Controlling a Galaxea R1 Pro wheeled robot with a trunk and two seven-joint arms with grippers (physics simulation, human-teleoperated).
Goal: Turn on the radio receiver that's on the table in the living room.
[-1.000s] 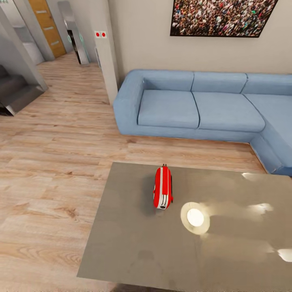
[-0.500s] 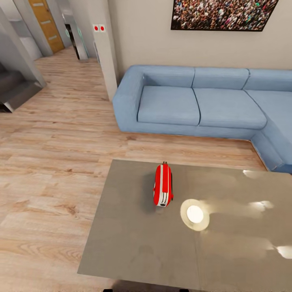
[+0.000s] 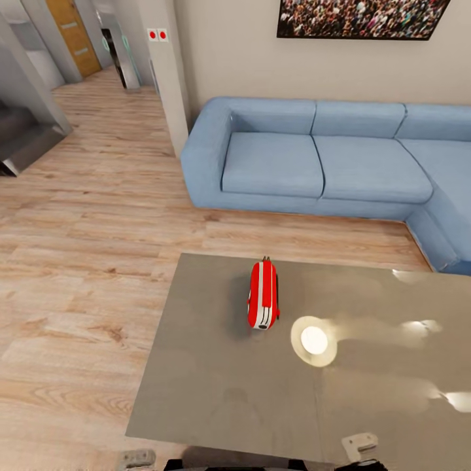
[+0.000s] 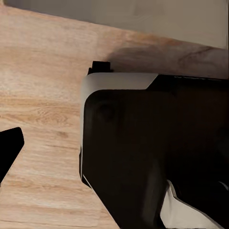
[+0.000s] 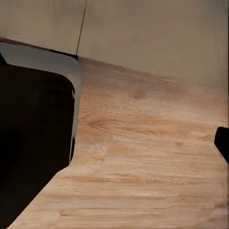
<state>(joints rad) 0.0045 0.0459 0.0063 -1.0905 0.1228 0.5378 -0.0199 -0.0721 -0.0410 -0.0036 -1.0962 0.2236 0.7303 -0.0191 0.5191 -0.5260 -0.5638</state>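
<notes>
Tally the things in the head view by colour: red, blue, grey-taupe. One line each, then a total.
Red: 1, the radio receiver
Blue: 1, the sofa
Grey-taupe: 1, the table
Total: 3

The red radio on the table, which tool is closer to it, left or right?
Roughly even, the right perhaps slightly nearer. The radio stands mid-table. Both tools sit at the table's near edge: the left tool off its near-left corner, the right tool over the near edge, right of the radio.

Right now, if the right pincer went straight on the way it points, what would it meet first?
Most likely the wood plank floor: the right wrist view looks down at it, beside the robot's own dark base. Depth is unclear.
</notes>
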